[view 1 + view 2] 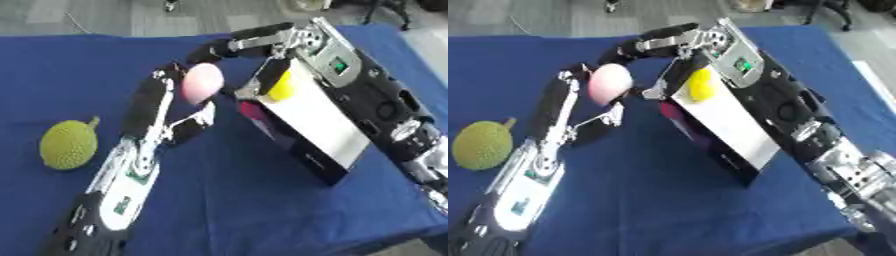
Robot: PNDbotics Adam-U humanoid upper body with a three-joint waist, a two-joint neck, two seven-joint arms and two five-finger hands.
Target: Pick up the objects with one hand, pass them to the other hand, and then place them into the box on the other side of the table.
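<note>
Pink ball sits clasped in the left hand, lifted off the blue tabletop toward the right hand, whose fingers reach over it, apart, ready for the handover beside the box.

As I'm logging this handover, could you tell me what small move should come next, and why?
Probably the right hand should close on the pink ball: the left hand holds it up, with the right fingers reaching over it.
</note>
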